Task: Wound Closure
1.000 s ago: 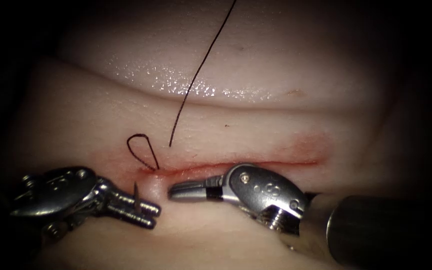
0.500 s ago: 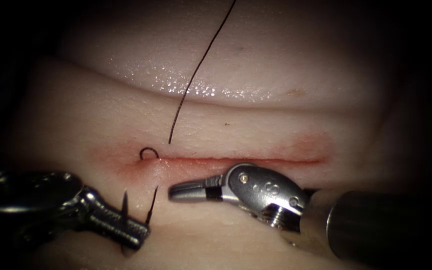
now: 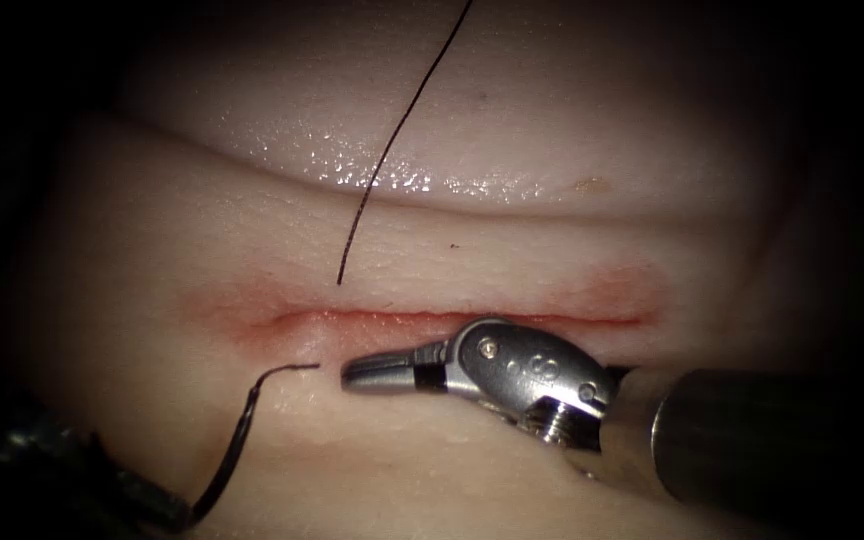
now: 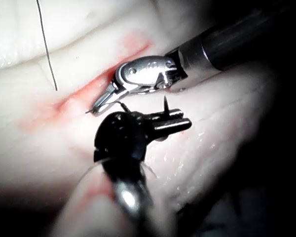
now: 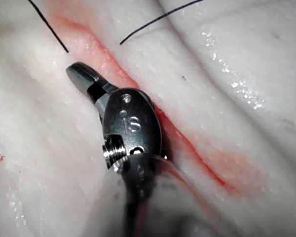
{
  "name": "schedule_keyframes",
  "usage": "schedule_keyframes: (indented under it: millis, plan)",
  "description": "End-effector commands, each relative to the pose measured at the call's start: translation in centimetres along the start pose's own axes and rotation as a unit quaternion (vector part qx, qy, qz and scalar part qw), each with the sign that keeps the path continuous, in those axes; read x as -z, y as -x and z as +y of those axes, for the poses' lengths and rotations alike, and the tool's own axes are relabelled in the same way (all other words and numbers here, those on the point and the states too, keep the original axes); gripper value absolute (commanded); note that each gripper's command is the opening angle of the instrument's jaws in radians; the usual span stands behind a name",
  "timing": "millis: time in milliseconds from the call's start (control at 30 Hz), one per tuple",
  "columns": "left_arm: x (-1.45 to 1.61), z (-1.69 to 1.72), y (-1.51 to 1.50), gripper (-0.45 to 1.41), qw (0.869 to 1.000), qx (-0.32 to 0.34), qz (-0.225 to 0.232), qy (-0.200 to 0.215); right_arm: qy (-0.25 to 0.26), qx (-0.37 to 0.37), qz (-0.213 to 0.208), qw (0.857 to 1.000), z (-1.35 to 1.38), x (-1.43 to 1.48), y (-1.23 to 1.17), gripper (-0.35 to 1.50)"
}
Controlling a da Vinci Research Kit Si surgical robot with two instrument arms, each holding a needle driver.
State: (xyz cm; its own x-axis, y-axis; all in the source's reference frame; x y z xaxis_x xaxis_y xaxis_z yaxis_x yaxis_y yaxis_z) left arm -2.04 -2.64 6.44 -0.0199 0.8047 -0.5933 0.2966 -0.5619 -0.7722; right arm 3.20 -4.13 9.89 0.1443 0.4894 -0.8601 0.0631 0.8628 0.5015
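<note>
Lying closed and empty on the pale pork tissue (image 3: 512, 240), the right arm's silver needle driver (image 3: 382, 372) shows in the endoscope view with its tip just short of the left end of the thin red cut (image 3: 472, 318). The jaws are pressed together and the cut runs just beyond them. A dark thread (image 3: 242, 440) starts on the tissue right in front of that tip and joins the curved needle, which runs down to the left arm's shadowed needle driver (image 3: 157, 505), well off to the left. A second dark strand (image 3: 392, 140) hangs beyond the cut, its free end above the right tool's tip.

In the left wrist view, the left arm's tool (image 4: 171, 120) has its jaws nearly shut on the dark curved needle (image 4: 164, 104). A short pointed end sticks out of them, clear of the tissue; where along the curve it is held cannot be told. The right tool (image 4: 99, 102) lies just beyond these jaws, beside the cut (image 4: 84, 91).

In the right wrist view, the right tool (image 5: 81, 74) lies closed, holding nothing, with the cut (image 5: 187, 143) alongside it. Two thread ends (image 5: 49, 29) lie ahead of its tip.
</note>
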Motion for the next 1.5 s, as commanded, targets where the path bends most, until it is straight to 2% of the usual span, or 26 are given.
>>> schedule_keyframes:
  millis: [33,67,100,133,167,233,367,533,633,800,1033,1200,1267,1300,1400,1433,1500]
  plan:
    - [-0.05,-0.02,0.07,-0.45,1.0,-0.009,-0.004,-0.009,-0.002,-0.007,0.001,1.0,0.0,-0.12,0.03,0.1]
    - [-0.05,0.0,0.07,-0.45,1.0,-0.018,-0.009,-0.014,-0.001,-0.011,0.001,1.0,0.0,-0.14,0.01,0.31]
    - [-0.05,0.0,0.07,-0.45,1.0,-0.018,-0.009,-0.014,-0.001,-0.011,0.001,1.0,0.0,-0.14,0.01,0.31]
    - [-0.04,0.03,0.07,-0.45,0.999,-0.034,-0.013,-0.019,0.0,-0.016,0.001,1.0,0.0,-0.17,-0.02,0.59]
    - [-0.04,0.06,0.05,-0.45,0.998,-0.051,-0.014,-0.023,0.001,-0.021,0.002,1.0,-0.01,-0.21,-0.06,0.74]
    - [-0.05,0.08,0.01,-0.45,0.997,-0.069,-0.015,-0.031,0.003,-0.025,0.003,1.0,-0.01,-0.24,-0.14,0.81]
    - [-0.05,0.08,-0.07,-0.45,0.991,-0.115,-0.023,-0.071,0.004,-0.032,0.005,0.999,0.0,-0.26,-0.28,0.84]
    - [-0.05,0.04,-0.09,-0.45,0.984,-0.145,-0.032,-0.102,0.007,-0.029,0.005,1.0,-0.01,-0.33,-0.24,0.88]
    - [-0.04,0.0,-0.11,-0.45,0.978,-0.165,-0.04,-0.124,0.006,-0.034,0.003,0.999,-0.02,-0.38,-0.16,0.88]
    - [-0.01,-0.02,-0.19,-0.45,0.967,-0.202,-0.053,-0.148,0.006,-0.051,-0.004,0.999,-0.03,-0.39,0.12,0.88]
    - [0.0,-0.02,-0.26,-0.45,0.963,-0.216,-0.041,-0.159,-0.001,-0.063,-0.005,0.998,-0.09,-0.37,0.15,0.59]
    - [-0.02,-0.01,-0.23,-0.45,0.962,-0.218,-0.04,-0.159,-0.008,-0.068,-0.013,0.998,-0.09,-0.52,0.14,0.58]
    - [-0.02,0.0,-0.23,-0.45,0.962,-0.218,-0.04,-0.159,-0.009,-0.075,-0.013,0.997,-0.07,-0.53,0.12,0.46]
    - [-0.03,0.0,-0.21,-0.45,0.962,-0.218,-0.04,-0.16,-0.011,-0.083,-0.013,0.996,-0.06,-0.53,0.09,0.26]
    - [-0.04,0.0,-0.18,-0.45,0.961,-0.22,-0.041,-0.161,-0.013,-0.092,-0.012,0.996,-0.04,-0.53,0.03,-0.13]
    - [-0.05,0.0,-0.17,-0.45,0.961,-0.221,-0.041,-0.16,-0.015,-0.096,-0.011,0.995,-0.04,-0.52,0.0,-0.35]
    - [-0.05,0.0,-0.16,-0.45,0.961,-0.221,-0.041,-0.16,-0.015,-0.098,-0.011,0.995,-0.03,-0.52,-0.03,-0.35]
